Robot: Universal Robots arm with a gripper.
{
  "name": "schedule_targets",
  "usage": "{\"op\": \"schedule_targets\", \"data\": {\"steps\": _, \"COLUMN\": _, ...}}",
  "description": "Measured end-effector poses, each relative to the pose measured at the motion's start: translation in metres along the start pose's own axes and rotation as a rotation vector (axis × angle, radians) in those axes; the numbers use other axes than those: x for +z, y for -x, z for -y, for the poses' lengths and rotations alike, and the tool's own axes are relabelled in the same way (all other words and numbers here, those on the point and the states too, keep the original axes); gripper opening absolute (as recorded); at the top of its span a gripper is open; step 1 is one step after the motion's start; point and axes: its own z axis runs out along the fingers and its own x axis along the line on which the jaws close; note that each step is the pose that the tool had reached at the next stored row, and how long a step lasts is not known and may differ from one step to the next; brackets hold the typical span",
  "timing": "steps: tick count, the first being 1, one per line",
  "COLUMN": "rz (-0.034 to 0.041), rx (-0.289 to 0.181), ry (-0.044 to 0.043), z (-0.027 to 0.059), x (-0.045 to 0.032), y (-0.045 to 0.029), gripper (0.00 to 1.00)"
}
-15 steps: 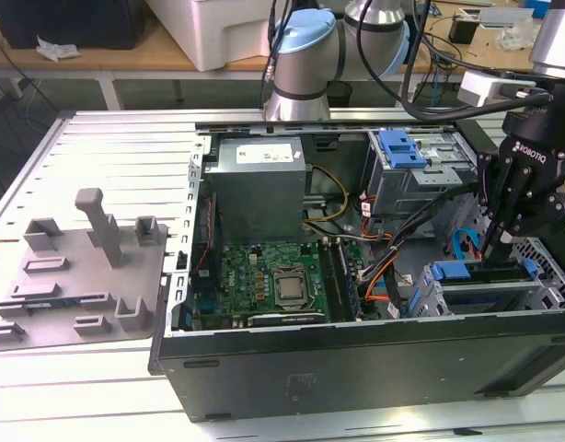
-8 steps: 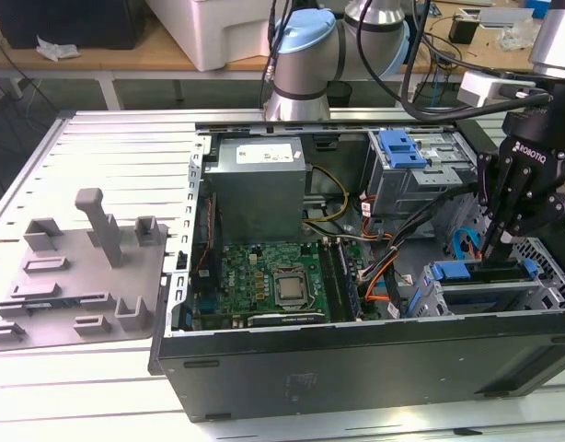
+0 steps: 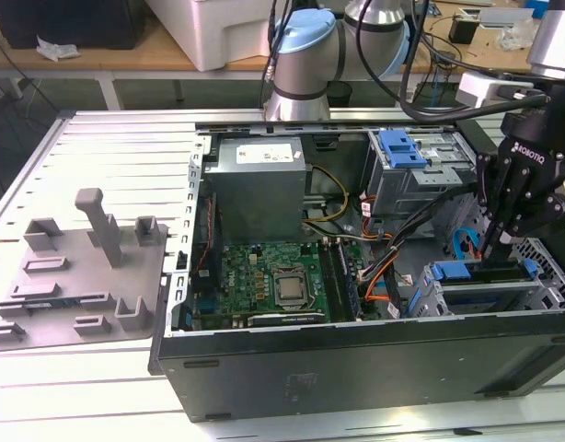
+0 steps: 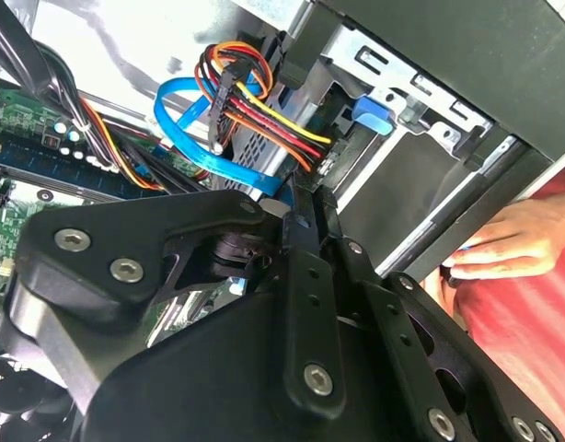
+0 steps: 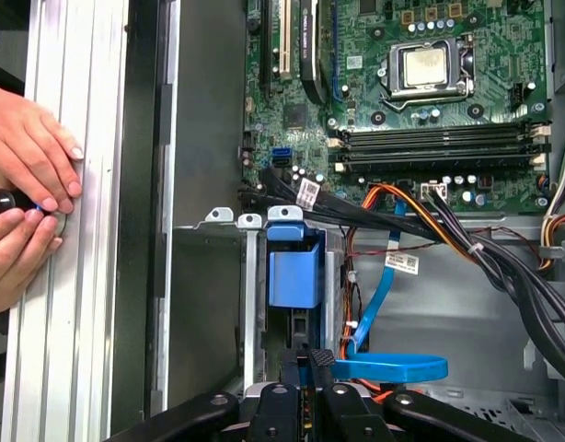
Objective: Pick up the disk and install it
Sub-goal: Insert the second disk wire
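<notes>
- The black two-fingered gripper (image 3: 496, 250) reaches into the open grey metal computer case (image 3: 356, 368), fingers drawn narrow on the top edge of the flat disk in its blue plastic carrier frame (image 3: 476, 273); the disk stands upright in the grey metal drive cage (image 5: 255, 304), beside a looped blue data cable (image 5: 393, 366)
- Judged stiff, moderately heavy, shock-sensitive; best gripped by the carrier frame's edges
- A person's hands (image 5: 25, 198) rest on the ribbed aluminium table (image 5: 71, 276)

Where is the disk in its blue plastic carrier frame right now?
In the exterior view, the disk in its blue plastic carrier frame sits in the grey metal drive bay at the open computer case's near corner on the exterior view's right, directly beneath the black gripper.
</notes>
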Motion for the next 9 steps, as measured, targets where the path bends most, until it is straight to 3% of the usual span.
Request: {"op": "schedule_targets", "data": {"steps": 9, "rz": -0.0001, "rx": 0.0, "ry": -0.0004, "z": 0.0007, "x": 0.0002, "y": 0.0001, "gripper": 0.16}}
